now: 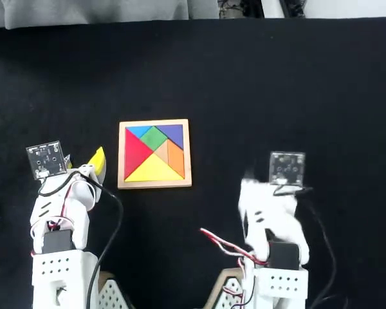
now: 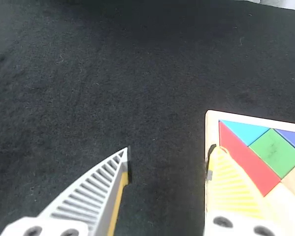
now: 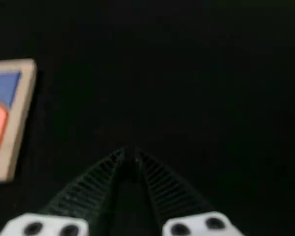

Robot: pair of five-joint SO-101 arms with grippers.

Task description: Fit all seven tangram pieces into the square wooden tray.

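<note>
High view puts the square wooden tray (image 1: 154,185) at the middle of the black bench (image 1: 276,84), all seven tangram pieces (image 1: 153,170) lying flush inside it; the tray is at three o'clock from my left gripper (image 2: 169,152) and at nine o'clock from my right gripper (image 3: 130,153). My left gripper is released, fingers spread, the yellow one overlapping the tray's rim; my right gripper is clenched, tips touching, above the bench.

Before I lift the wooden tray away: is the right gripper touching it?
Apart. The right wrist view shows bare black table between the right gripper and the wooden tray.
</note>
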